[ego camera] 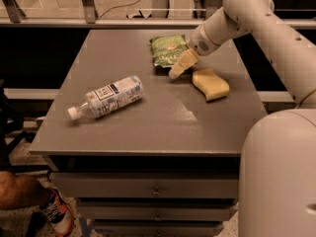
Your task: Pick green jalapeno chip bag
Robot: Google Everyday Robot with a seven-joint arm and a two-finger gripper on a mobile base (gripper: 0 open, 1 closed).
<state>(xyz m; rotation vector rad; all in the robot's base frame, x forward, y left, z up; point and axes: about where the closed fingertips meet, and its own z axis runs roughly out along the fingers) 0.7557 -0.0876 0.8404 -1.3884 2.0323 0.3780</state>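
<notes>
The green jalapeno chip bag (167, 50) lies flat near the far edge of the grey table (163, 122), right of middle. It is crinkly green foil with light lettering. My gripper (176, 70) hangs from the white arm (232, 14) that reaches in from the upper right. It is low over the table at the bag's near right corner, overlapping the bag's edge. I cannot tell whether it touches the bag.
A yellow sponge (211, 84) lies just right of the gripper. A clear plastic bottle with a white label (108, 97) lies on its side at the left. The table has drawers below. A railing runs behind it. A person's shoe (57, 214) shows at the bottom left.
</notes>
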